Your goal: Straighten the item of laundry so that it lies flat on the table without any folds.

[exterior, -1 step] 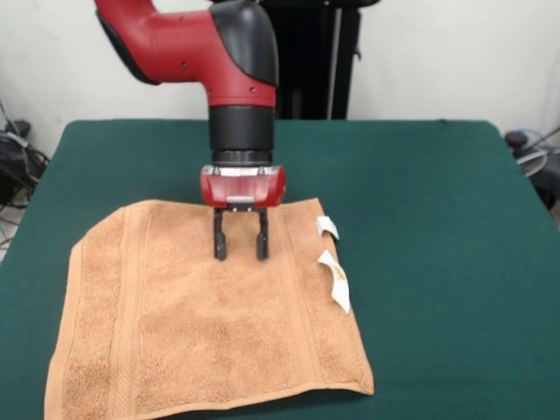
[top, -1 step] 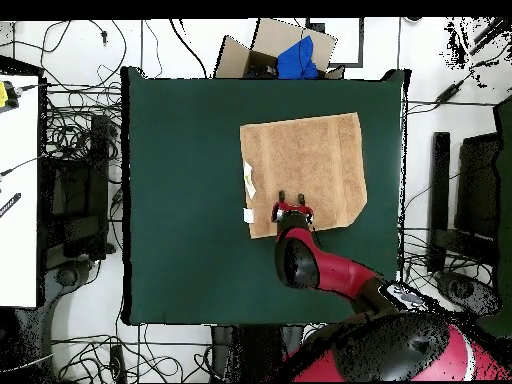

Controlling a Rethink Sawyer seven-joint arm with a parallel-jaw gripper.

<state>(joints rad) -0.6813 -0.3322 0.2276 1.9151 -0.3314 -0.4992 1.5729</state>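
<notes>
The item of laundry (exterior, -1 step: 219, 324) (top, -1 step: 305, 165), an orange-tan terry towel, lies spread on the green table (exterior, -1 step: 437, 219) (top, -1 step: 185, 200) with woven bands running along two sides. Two small white tags (exterior, -1 step: 334, 280) (top, -1 step: 248, 180) stick out from one edge. My gripper (exterior, -1 step: 240, 252) (top, -1 step: 291, 199) hangs at a tilt over the towel's edge nearest the robot, fingers open with a gap between them, tips at or just above the cloth. Nothing is held between the fingers. The towel's front left corner runs past the bottom of the front view.
A cardboard box with a blue item (top, -1 step: 298, 55) stands beyond the table's far edge in the overhead view. Cables (top, -1 step: 75, 150) and equipment surround the table. A white desk (top, -1 step: 18, 180) stands at the left.
</notes>
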